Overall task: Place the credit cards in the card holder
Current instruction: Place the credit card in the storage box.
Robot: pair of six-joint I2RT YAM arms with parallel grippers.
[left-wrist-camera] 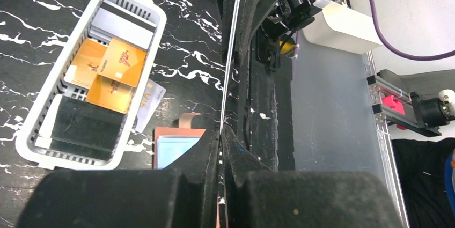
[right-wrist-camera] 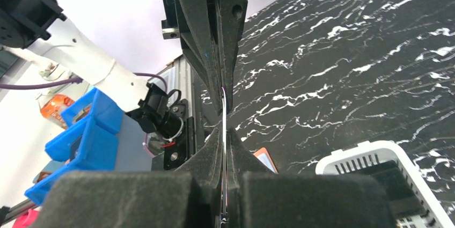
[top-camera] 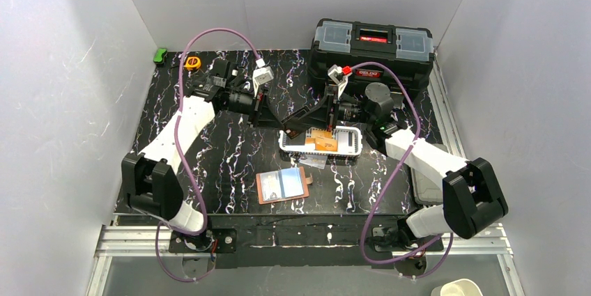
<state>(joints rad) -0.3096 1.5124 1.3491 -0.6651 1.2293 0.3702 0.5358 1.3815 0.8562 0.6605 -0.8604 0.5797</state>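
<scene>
**Black white-veined tabletop: one card pinched from both ends**

Overhead, the left pincer (top-camera: 277, 123) and right pincer (top-camera: 293, 127) meet tip to tip beside the white slotted basket (top-camera: 359, 143); what they share cannot be made out there. The wrist views reveal it: a thin card (left-wrist-camera: 232, 51), edge-on, clenched by both pincers' grainy black jaws. Glossy orange cards (left-wrist-camera: 115, 70) lie flat in the basket, left of the left pincer. The salmon card holder (left-wrist-camera: 188, 120) lies open near its tips, a light blue card (left-wrist-camera: 174, 150) inside.
</scene>
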